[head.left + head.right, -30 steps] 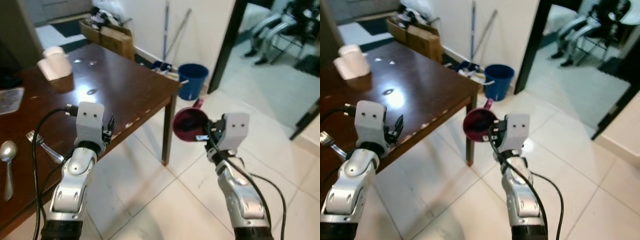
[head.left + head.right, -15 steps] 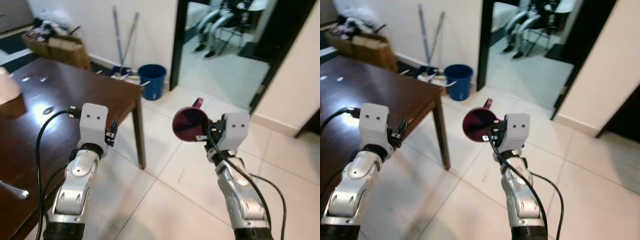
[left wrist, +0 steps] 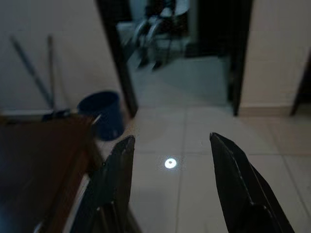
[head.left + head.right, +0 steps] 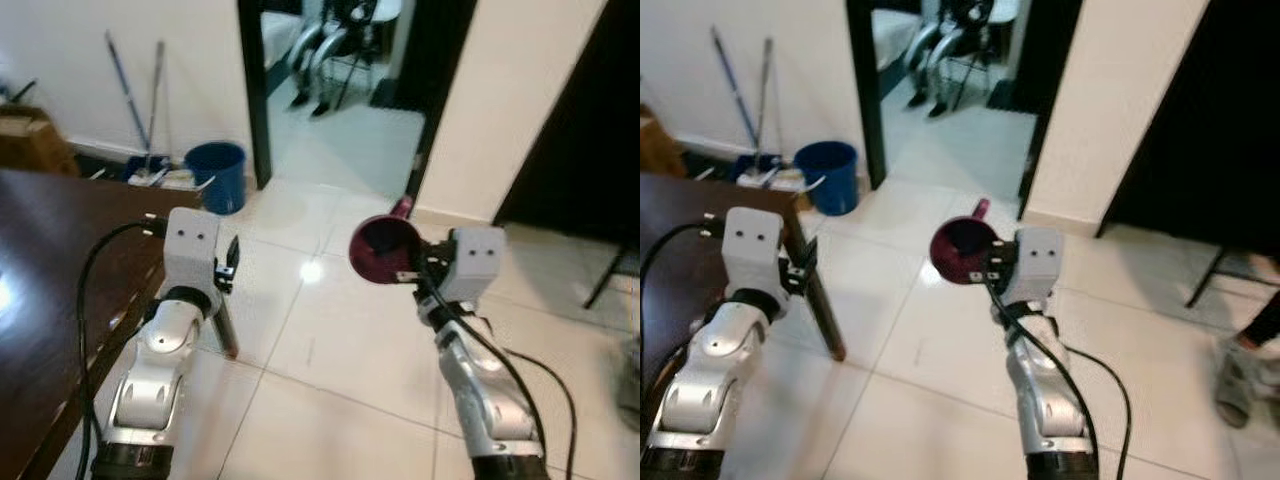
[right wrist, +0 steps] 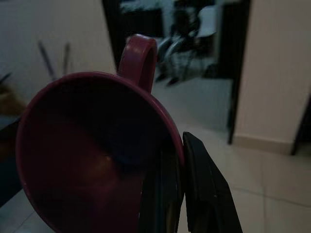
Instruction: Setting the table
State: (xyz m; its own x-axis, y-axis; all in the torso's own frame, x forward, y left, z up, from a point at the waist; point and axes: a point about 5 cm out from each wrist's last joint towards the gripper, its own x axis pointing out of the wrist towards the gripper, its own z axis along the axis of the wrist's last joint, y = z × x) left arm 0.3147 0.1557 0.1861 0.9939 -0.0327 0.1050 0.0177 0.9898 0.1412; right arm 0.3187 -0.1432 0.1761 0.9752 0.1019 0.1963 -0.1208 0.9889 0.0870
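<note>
Fingers of the right hand are pinching the rim of a maroon plastic cup, raised over the tiled floor; the left hand is gaping empty.

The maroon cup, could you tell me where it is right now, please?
The maroon cup is pinched at its rim in the right claw, held above the tiled floor, right of the table.

The dark maroon plastic cup looks smooth with a dull sheen along its rim and loop handle. The dark brown wooden table has a polished top that glints faintly. The pale ceramic floor tiles are glossy and mirror a lamp spot. The round blue plastic bucket looks matt. Both silver arms look like brushed metal under white plastic housings.
</note>
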